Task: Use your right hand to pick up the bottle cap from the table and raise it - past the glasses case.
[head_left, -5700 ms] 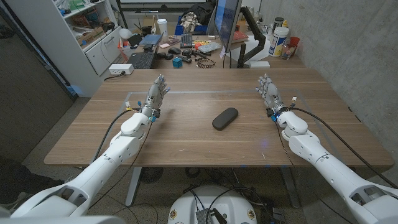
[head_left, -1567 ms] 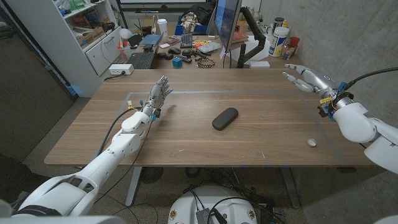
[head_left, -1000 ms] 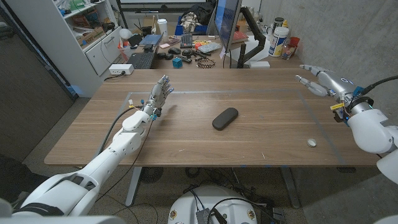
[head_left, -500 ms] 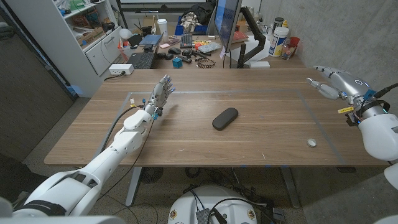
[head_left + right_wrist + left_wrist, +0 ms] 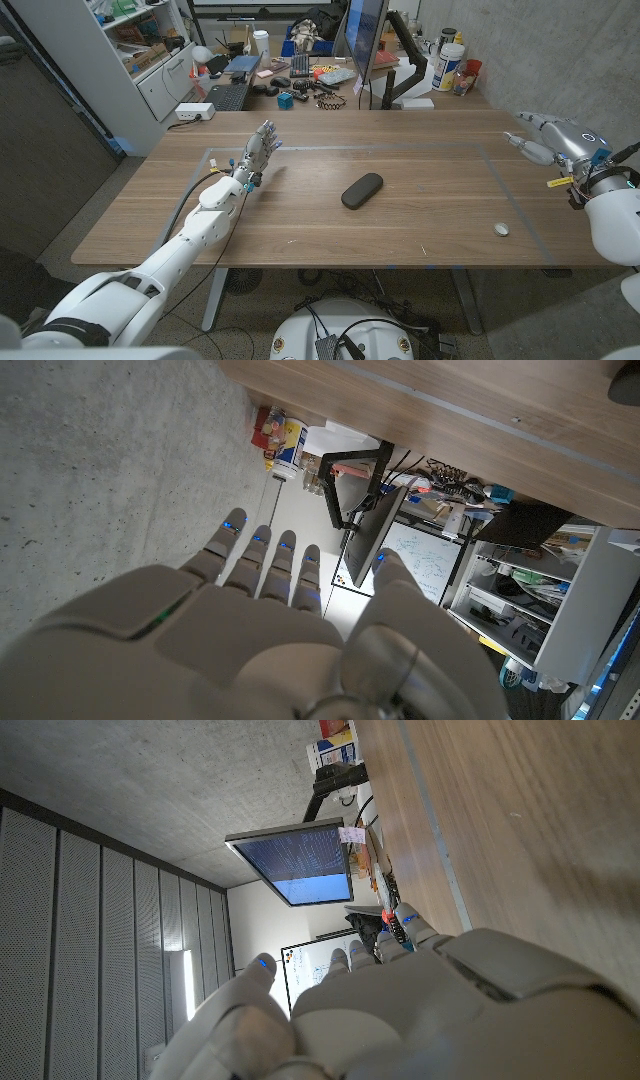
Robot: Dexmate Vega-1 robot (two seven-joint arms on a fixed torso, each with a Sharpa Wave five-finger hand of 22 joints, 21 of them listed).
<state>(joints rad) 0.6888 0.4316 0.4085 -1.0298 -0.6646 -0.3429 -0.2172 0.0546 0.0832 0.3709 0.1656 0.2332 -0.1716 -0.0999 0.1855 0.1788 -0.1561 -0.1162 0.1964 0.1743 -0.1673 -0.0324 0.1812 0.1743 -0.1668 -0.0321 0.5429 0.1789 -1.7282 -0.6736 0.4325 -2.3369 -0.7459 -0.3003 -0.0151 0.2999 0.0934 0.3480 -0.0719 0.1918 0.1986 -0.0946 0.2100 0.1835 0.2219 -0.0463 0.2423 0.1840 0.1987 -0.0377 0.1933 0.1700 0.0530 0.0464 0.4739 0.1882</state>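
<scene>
Right hand (image 5: 553,139) raised at right edge, fingers apart, empty, cap (image 5: 501,229) on table (image 5: 300,215) lower right, case (image 5: 361,190) at centre, left hand (image 5: 254,152) upper left, fingers apart, empty.

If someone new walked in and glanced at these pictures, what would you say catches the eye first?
Probably the dark glasses case lying alone mid-table, with the tiny white bottle cap near the table's front right edge. Next, the right hand, raised with fingers spread near the table's right edge, holding nothing, well away from the cap. The left hand points forward, fingers apart, on the table's left side.
</scene>
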